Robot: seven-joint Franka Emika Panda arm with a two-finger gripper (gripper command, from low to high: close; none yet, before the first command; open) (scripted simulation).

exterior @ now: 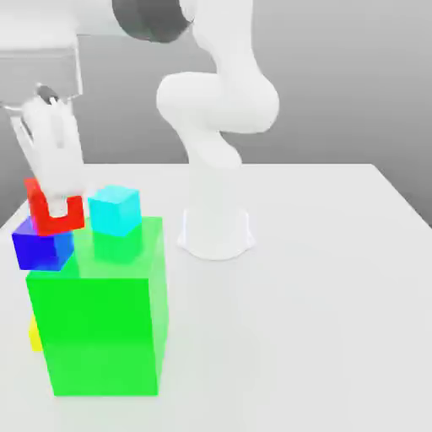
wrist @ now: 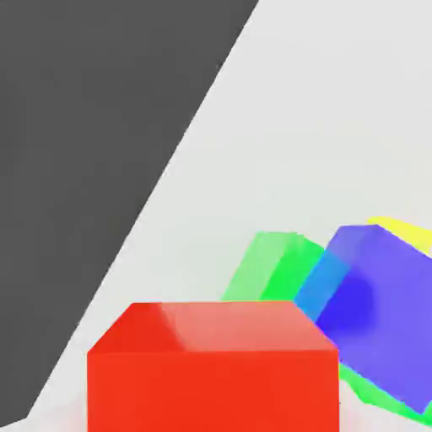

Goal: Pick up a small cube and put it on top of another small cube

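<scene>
From my remote station I log 1 arm (exterior: pixel 215 101) rising from its round base (exterior: pixel 216 234) near the middle of the white table (exterior: pixel 337 295). Its hand reaches out toward the exterior view's left, and the gripper (exterior: pixel 57 209) points down there.

Gripper: clenched on the red cube (exterior: pixel 52 211). In the exterior view I see a white finger (exterior: pixel 59 202) across the front face of that cube, with red showing on both sides and below it. In the hand view the red cube (wrist: pixel 215 367) sits close under the camera, top face and 1 side face visible.

The red cube sits at about 1 o'clock from the dark blue cube (exterior: pixel 42 245) in the exterior view, just above it; their edges overlap in that picture, and I cannot tell whether they touch. In the hand view the dark blue cube (wrist: pixel 375 312) appears tilted beside the red one.

The dark blue cube overlaps the upper corner of the big translucent green block (exterior: pixel 97 316) on the exterior view's left. A cyan cube (exterior: pixel 114 210) stands on top of the green block, at 3 o'clock from the red cube, apart from it. A bit of a yellow cube (exterior: pixel 35 335) shows at 9 o'clock from the green block, low against its side.
</scene>
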